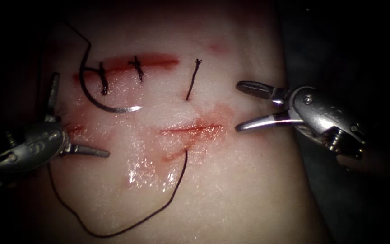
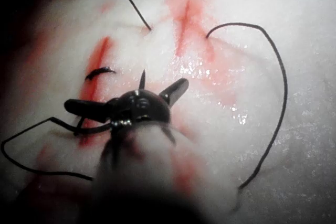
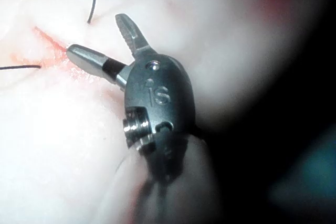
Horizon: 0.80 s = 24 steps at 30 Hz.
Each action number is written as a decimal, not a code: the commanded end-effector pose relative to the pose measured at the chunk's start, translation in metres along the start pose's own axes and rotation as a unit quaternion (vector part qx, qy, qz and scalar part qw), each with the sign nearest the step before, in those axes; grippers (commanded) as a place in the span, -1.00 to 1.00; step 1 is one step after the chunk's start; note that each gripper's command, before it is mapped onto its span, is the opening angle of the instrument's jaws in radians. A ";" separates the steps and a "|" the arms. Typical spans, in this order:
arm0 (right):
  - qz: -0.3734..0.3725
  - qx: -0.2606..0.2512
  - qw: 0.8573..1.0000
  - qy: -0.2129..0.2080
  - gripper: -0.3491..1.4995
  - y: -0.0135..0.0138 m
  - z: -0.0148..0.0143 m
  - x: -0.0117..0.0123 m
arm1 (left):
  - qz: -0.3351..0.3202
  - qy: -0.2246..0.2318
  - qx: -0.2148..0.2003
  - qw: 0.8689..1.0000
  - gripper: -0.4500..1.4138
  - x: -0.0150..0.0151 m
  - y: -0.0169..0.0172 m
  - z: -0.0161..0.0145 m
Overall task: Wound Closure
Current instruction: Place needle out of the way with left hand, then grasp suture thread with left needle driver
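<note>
Hard to tell from where I'm standing how the needle [image 1: 96, 97] ends on its blunt side. Its curve starts up near the left end of the upper cut [image 1: 132, 61], sweeps down over the tissue [image 1: 231, 190], and the shiny tip sits free around the middle, pointing right. It looks like it's lying on the surface, but whether the upper part is under the skin I can't say.

The left tool [image 1: 71, 119] has its jaws spread wide, one pointing up, one pointing right, and nothing in them. The needle is just to the right of it, close to the upper jaw but not held. The left wrist view shows the same tool [image 2: 128, 98] open too, with thread [image 2: 273, 98] looping around it.

The right tool [image 1: 239, 106] is wide open as well and holds nothing, off at the right end of the lower cut [image 1: 192, 130]. The needle is well apart from it, over to the left. In its own wrist view, the right tool [image 3: 97, 38] is also open, over bare tissue.

Thread [image 1: 127, 221] comes out of the lower cut and swings down in a big loop toward the left tool, where I lose it behind the shaft. Two stitches [image 1: 137, 68] cross the upper cut, and a loose cut end [image 1: 192, 80] lies right of them. There's red fluid [image 1: 213, 118] around both cuts.
</note>
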<state>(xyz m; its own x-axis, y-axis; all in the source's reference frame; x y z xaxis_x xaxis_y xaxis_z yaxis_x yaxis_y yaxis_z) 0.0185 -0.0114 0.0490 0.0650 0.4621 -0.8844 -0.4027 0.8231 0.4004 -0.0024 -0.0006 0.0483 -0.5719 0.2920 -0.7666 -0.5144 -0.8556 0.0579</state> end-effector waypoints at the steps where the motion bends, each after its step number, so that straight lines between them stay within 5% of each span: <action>1: 0.001 0.001 1.000 0.001 0.80 -0.0004 0.0009 -0.0010 | 0.010 -0.004 -0.023 1.000 0.92 0.0000 0.0001 -0.0001; 5: 0.002 -0.002 1.000 0.003 0.80 -0.0008 0.0013 -0.0018 | 0.050 -0.033 -0.114 0.992 0.90 0.0001 0.0003 -0.0027; 8: 0.005 -0.003 1.000 0.004 0.80 -0.0012 0.0017 -0.0023 | 0.104 -0.064 -0.117 0.986 0.81 -0.0005 0.0003 -0.0034; 10: 0.007 -0.001 1.000 0.004 0.80 -0.0015 0.0018 -0.0024 | 0.155 -0.086 -0.122 0.977 0.57 -0.0010 0.0004 -0.0034; 15: 0.006 0.002 1.000 0.006 0.80 -0.0018 0.0018 -0.0025 | 0.274 -0.127 -0.171 0.938 0.52 -0.0020 0.0010 -0.0032; 20: 0.007 0.003 1.000 0.005 0.80 -0.0018 0.0017 -0.0024 | 0.393 -0.157 -0.246 0.872 0.36 -0.0028 0.0015 -0.0033; 24: 0.006 0.004 1.000 0.004 0.80 -0.0020 0.0017 -0.0023 | 0.439 -0.166 -0.291 0.834 0.10 -0.0033 0.0010 -0.0035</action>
<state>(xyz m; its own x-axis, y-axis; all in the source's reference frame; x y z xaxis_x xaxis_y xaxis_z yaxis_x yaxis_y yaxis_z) 0.0200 -0.0136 0.0501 0.0538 0.4706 -0.8807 -0.3996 0.8184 0.4129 0.0018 -0.0041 0.0481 -0.7594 -0.5422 -0.3598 0.5448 -0.8321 0.1040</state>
